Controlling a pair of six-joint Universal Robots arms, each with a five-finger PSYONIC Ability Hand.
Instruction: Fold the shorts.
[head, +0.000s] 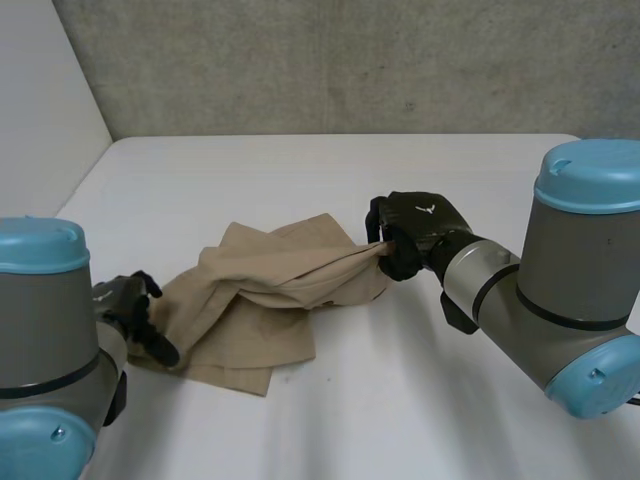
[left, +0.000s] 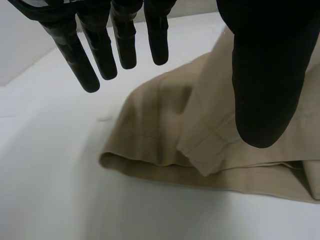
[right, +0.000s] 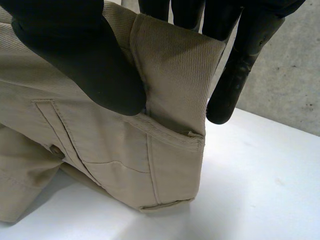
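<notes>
left hand (left: 260, 75): fingers straight, spread | right hand (right: 80, 55): thumb and fingers pinched

shorts (head: 255, 300) edge hidden, behind left robot hand (head: 128, 303)

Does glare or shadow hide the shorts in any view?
Head view: even light, shorts plain. Left wrist view: table bright, only a soft shadow along the shorts' fold. Right wrist view: right hand dark against the pinched cloth, stitching visible.

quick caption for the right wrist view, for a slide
Right hand pinches an edge of the tan shorts, holding it above the white table.
</notes>
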